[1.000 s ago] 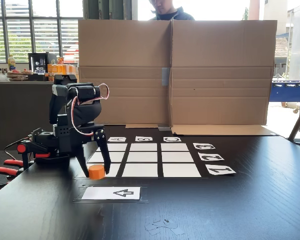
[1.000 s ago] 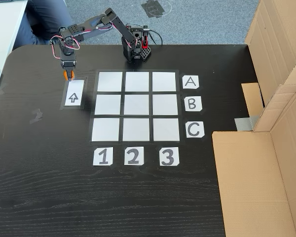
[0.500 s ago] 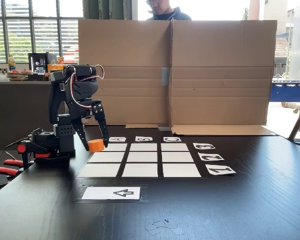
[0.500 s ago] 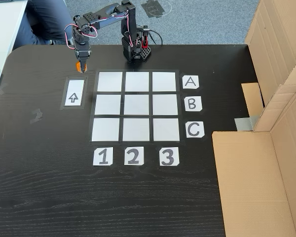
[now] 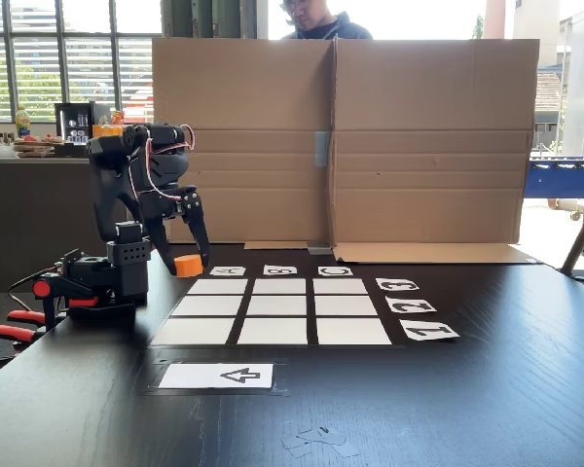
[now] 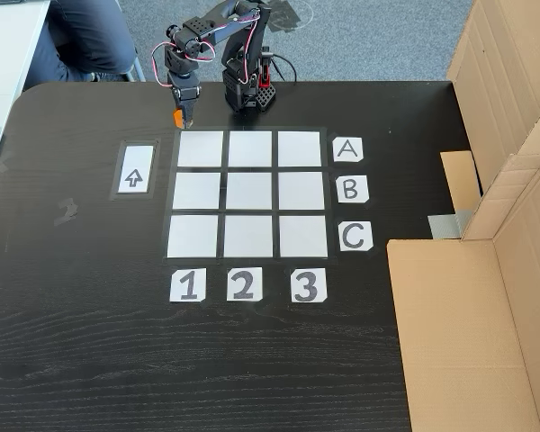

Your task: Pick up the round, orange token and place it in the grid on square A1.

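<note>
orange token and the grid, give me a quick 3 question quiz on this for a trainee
1. True or false: the token lies on the arrow card.
2. The gripper holds the token: a) above the table b) pressed onto cell C3.
3. In the view from above, which grid row lies nearest the gripper?

Key: 1 false; 2 a; 3 row A.

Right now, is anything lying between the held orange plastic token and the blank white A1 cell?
No. In the high fixed view, only bare black table separates the orange plastic token in the gripper from the white A1 cell.
</note>
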{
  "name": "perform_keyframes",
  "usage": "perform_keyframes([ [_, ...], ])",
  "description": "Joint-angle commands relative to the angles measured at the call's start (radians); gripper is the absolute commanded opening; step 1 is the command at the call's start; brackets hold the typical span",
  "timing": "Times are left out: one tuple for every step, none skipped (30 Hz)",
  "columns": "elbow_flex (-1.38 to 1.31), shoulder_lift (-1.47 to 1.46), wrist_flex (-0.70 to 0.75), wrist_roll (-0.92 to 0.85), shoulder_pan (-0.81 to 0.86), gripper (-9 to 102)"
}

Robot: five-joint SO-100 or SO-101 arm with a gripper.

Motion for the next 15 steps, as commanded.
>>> perform_keyframes([
  [0.069,0.075,-0.020,0.003,-0.015,11],
  [0.100,0.084,-0.029,0.003,-0.015,11],
  [0.127,0.095,-0.041,0.003,-0.015,11],
  [0.153,0.103,-0.055,0.002,-0.017,11],
  [0.175,0.103,-0.072,0.002,-0.017,11],
  [0.196,0.104,-0.091,0.003,-0.017,11],
  [0.216,0.104,-0.107,0.003,-0.017,11],
  [0.235,0.103,-0.124,0.003,-0.017,11],
  [0.250,0.097,-0.141,0.003,-0.017,11],
  [0.262,0.091,-0.155,0.003,-0.017,11],
  [0.273,0.083,-0.167,0.003,-0.017,11],
  [0.281,0.077,-0.179,0.003,-0.017,11],
  [0.288,0.071,-0.190,0.003,-0.017,11],
  [0.295,0.066,-0.199,0.003,-0.017,11],
  [0.298,0.058,-0.209,0.003,-0.017,11],
])
